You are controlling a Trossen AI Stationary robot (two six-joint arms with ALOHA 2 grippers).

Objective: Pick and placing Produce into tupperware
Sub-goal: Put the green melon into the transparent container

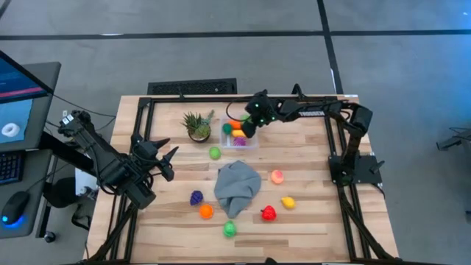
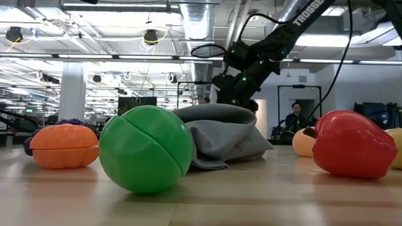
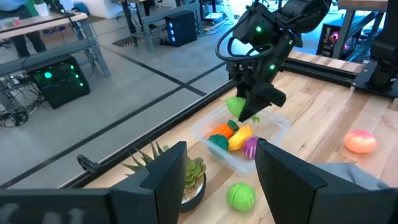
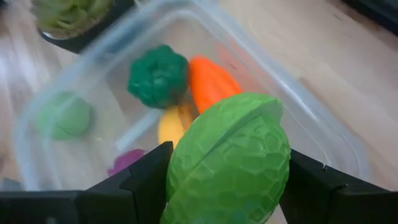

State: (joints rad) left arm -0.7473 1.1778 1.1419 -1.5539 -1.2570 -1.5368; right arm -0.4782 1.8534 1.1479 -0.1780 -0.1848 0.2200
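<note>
Right wrist view, green produce [image 4: 227, 165] upright, gripped

right gripper [image 3: 249, 112] with a green piece [image 3: 236, 104] above the tupperware [image 3: 239, 140], potted plant [image 3: 186, 177] nearby

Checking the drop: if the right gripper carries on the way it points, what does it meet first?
Probably the produce already in the tupperware: the right gripper, shut on a green piece, points into it, above the yellow piece and carrot.
</note>
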